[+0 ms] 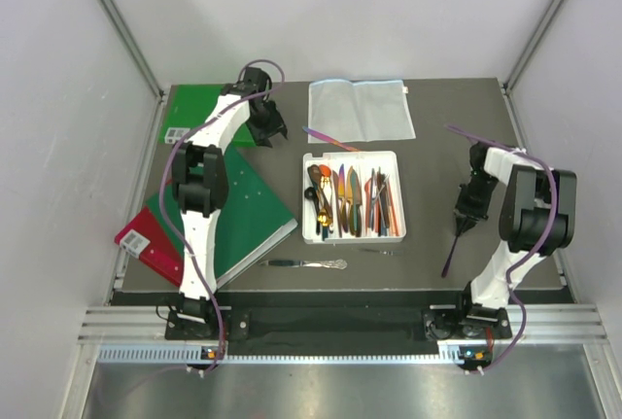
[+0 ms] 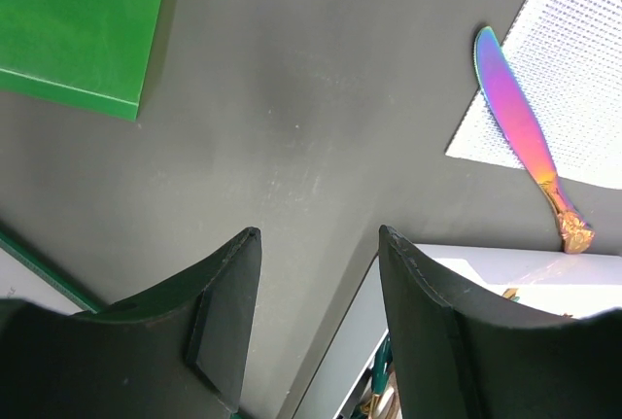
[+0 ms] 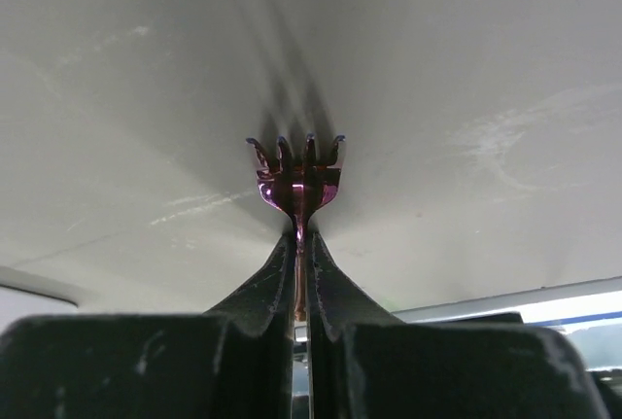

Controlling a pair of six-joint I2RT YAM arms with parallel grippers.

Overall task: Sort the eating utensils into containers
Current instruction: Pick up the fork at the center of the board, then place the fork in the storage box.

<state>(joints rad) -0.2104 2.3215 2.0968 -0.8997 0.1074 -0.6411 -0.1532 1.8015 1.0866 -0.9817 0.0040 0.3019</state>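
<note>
At the tabletop's (image 1: 428, 254) right edge, purple fork (image 3: 298, 181) is clamped in right claw (image 3: 300, 240), tray (image 1: 352, 155) drop-off judged next; left claw (image 2: 319, 234) open.

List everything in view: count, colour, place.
table: one, dark grey, under everything
tray: one, white, long compartments, table centre
utensils in tray: many, gold, orange and dark tones, exact count unclear
iridescent knife: one, purple-pink blade, gold handle, behind the tray at the bag's edge
silver knife: one, silver, in front of the tray
purple fork: one, purple, held above the table's right side
mesh bag: one, whitish, behind the tray
green books: two, green, table's left side
red book: one, red, near-left, partly under a green one
left pincer: open, empty, behind-left of the tray
right pincer: shut on the purple fork
</note>
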